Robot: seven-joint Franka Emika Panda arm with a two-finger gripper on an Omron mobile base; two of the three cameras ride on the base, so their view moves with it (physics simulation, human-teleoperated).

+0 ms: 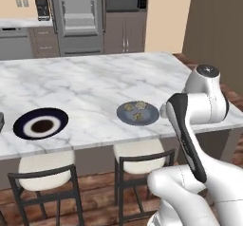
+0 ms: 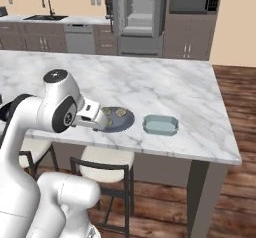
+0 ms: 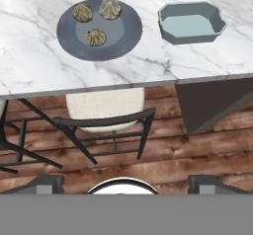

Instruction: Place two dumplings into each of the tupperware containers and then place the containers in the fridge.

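Dumplings [image 3: 96, 36], three of them, sit on a flat grey-blue round plate [image 3: 121, 39] at the upper left of the hand view, near the front edge of the marble tabletop [image 3: 29, 66]. A pale teal container [image 3: 191, 23] stands apart from the plate at the upper right of that frame, with nothing in it. Far across the room, at the top of the left base view, the fridge [image 1: 78, 16] stands with pale shelves visible. A navy-rimmed plate [image 1: 41, 123] lies at the left of that view. The end effector [image 3: 123, 182] is at the bottom of the hand view, its fingertips [image 3: 47, 183] set wide apart, holding nothing, above stools [image 3: 106, 111] and wooden floor.
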